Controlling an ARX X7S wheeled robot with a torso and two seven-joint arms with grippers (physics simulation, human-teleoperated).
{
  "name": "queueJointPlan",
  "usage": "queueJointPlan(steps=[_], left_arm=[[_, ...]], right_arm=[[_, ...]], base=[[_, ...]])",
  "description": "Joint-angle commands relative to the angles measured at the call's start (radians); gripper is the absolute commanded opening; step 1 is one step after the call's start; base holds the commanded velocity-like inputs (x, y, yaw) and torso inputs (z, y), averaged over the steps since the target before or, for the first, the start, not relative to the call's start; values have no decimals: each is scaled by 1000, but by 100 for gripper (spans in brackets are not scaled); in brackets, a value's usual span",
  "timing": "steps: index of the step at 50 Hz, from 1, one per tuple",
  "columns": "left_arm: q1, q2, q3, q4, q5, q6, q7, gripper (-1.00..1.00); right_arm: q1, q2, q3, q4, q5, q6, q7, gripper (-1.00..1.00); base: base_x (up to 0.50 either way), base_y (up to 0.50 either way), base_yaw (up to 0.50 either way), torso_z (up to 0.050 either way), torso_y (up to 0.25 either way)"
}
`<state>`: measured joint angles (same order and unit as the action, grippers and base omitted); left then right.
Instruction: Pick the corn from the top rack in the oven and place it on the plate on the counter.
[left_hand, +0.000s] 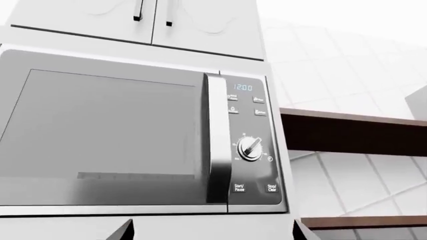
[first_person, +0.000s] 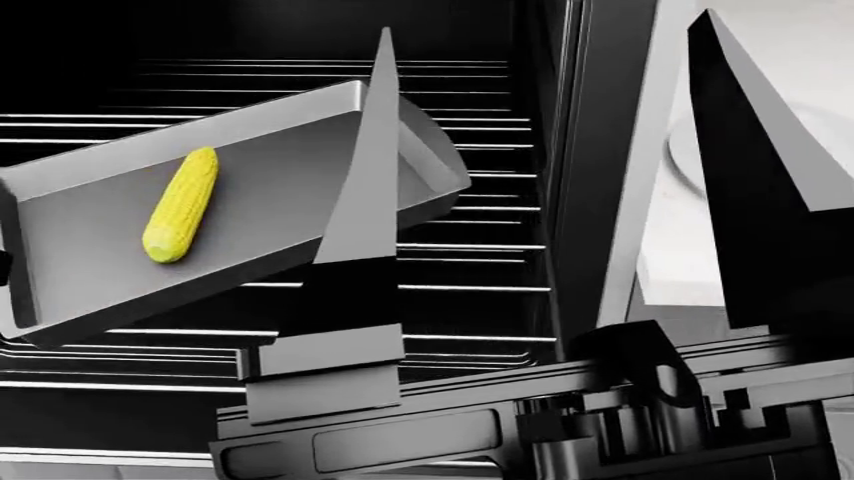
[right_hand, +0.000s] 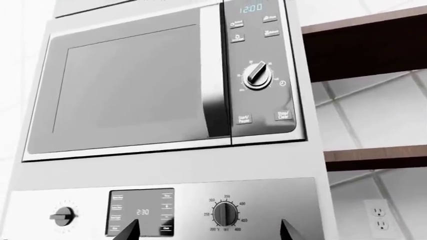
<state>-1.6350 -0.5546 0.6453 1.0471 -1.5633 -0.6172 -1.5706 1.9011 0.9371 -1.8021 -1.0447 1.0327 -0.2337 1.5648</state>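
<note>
While both wrist cameras look upward, each shows only the two dark tips of its own claw at the edge of the picture. The left gripper (left_hand: 213, 232) has its tips spread wide with nothing between them, and the right gripper (right_hand: 209, 230) is spread just as wide and equally unladen. From the head view, a pair of tall dark fingers (first_person: 360, 200) rises close to the camera, set far apart on a black base; I cannot tell which arm they belong to. Past the nearer finger, toward nine o'clock, the corn (first_person: 180, 205) lies slanted on a grey baking tray (first_person: 294, 170), its tapered end pointing toward one o'clock. That tray sits skewed on the silver wire racks (first_person: 467, 290) inside the oven (first_person: 587, 180), one corner hidden behind the finger. No finger touches the corn. Toward three o'clock, beyond the glossy black frame, a sliver of the plate (first_person: 678, 150) shows on the counter (first_person: 667, 270), mostly covered by the other finger. Above the claws, the wrist views show a steel microwave (right_hand: 133, 85) reading 12:00, with an oven control panel (right_hand: 220, 212) below it, brown wall shelves (left_hand: 353, 132) at three o'clock, and white upper cabinets (left_hand: 200, 20) at twelve.
</note>
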Motion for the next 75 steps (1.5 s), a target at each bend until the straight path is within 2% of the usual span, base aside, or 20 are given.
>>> queueJointPlan(steps=[1, 24, 37, 51, 54, 56, 58, 63, 64, 69, 71, 74, 75], left_arm=[[7, 2, -1, 0, 3, -7, 0, 100], [-2, 11, 0, 0, -10, -11, 0, 100], [19, 48, -13, 0, -1, -34, 0, 100], [39, 63, -39, 0, -6, -61, 0, 100], [10, 29, -12, 0, -62, -47, 0, 100], [-63, -35, 56, -1, -143, 19, 0, 100], [-98, -52, 90, -15, -203, 58, 19, 100], [-23, -170, 86, -86, -327, 55, 238, 100], [42, -211, 75, -104, -351, 80, 302, 100], [123, -299, 79, -130, -393, 75, 387, 100], [161, -313, 85, -127, -385, 77, 402, 100], [229, -335, 100, -136, -337, 66, 442, 100], [249, -340, 110, -134, -320, 54, 456, 100]], right_arm=[[-18, -2, 17, 0, -11, 2, 0, 100], [19, 11, -41, -1, 1, -28, 3, 100], [-6, 10, -25, -2, -20, -31, 4, 100], [-26, 4, -13, -2, -35, -18, 4, 100], [-14, 10, -41, -2, -45, -32, 4, 100], [-9, 25, -68, -2, -62, -48, 4, 100], [-7, 26, -82, -2, -68, -52, 4, 100], [27, 33, -157, -2, -88, -79, 4, 100], [47, 38, -183, -2, -93, -91, 4, 100], [73, 44, -232, -2, -102, -104, 3, 100], [90, 54, -248, -1, -88, -202, -18, 100], [446, 17, -517, -2, -33, -297, 5, 100], [455, 30, -423, -2, 34, -230, -27, 100]], base=[[0, 0, 0, 0, 0], [0, 0, 0, 0, 0], [465, -55, 0, 0, 0], [0, 0, 0, 0, 0], [0, 0, 0, 0, 0], [0, 0, 0, 0, 0], [0, 0, 0, 0, 0], [0, 0, 0, 0, 0], [0, 0, 0, 0, 0], [0, 0, 0, 0, 0], [0, 0, 0, 0, 0], [0, 0, 0, 0, 0], [0, 0, 0, 0, 0]])
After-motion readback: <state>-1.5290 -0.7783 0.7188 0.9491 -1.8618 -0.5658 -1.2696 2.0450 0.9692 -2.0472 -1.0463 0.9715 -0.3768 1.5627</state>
